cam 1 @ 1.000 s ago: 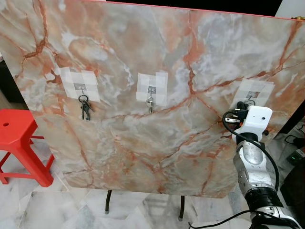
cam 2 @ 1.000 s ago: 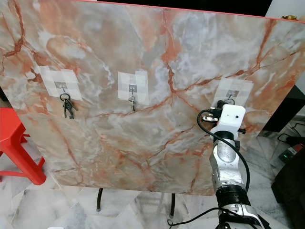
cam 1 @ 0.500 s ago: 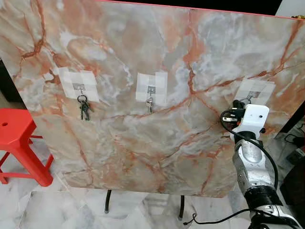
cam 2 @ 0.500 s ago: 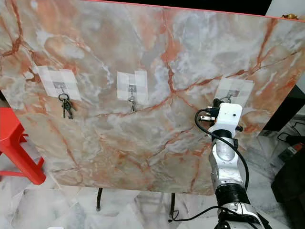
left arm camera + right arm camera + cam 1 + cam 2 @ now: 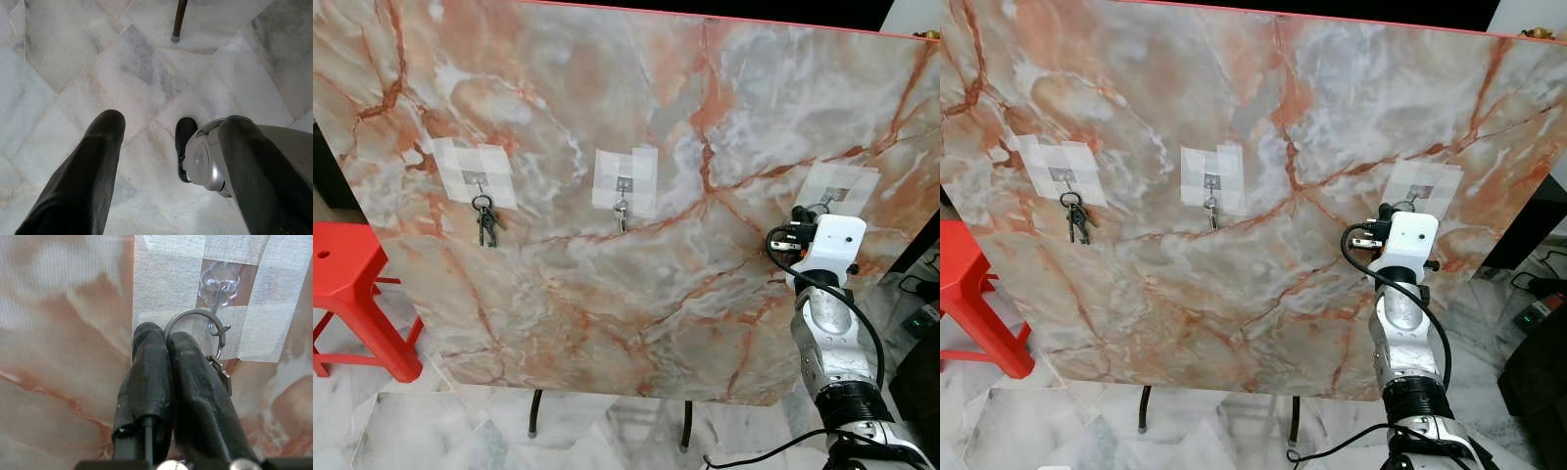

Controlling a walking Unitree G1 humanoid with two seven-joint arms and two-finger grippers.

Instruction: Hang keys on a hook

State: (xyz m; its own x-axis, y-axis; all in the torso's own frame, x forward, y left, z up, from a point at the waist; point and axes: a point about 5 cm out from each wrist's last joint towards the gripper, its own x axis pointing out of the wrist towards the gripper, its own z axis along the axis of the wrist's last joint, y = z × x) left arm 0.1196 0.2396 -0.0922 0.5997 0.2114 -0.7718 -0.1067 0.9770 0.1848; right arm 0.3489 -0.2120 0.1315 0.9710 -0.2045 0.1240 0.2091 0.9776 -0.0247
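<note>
Risk: you could lose the key ring (image 5: 195,323) off the tip of the right hook (image 5: 220,284). In the right wrist view the ring looks caught on the hook's curl, but you cannot tell how deep it sits, so letting go now may drop it to the floor.
Cause: a pull away from the board (image 5: 636,284) before the ring settles, or a sideways twist that drags the taped patch (image 5: 166,279).
Second risk: the hook is clear plastic held by tape; pressing hard may peel it.
Right gripper (image 5: 168,345): your two black fingers are pressed together, pinching the ring's lower arc right at the hook.
Left gripper (image 5: 171,127): hangs idle over the floor tiles (image 5: 68,54), fingers spread wide, holding nothing.
Keys: a thin silver wire ring; a dark metal piece (image 5: 222,374) shows beside your fingers, mostly hidden.
Place: at the rightmost of three taped hooks, up against the board.
Other hooks: the left hook carries a dark bunch of keys (image 5: 486,223); the middle hook (image 5: 623,186) holds a small silver piece.
</note>
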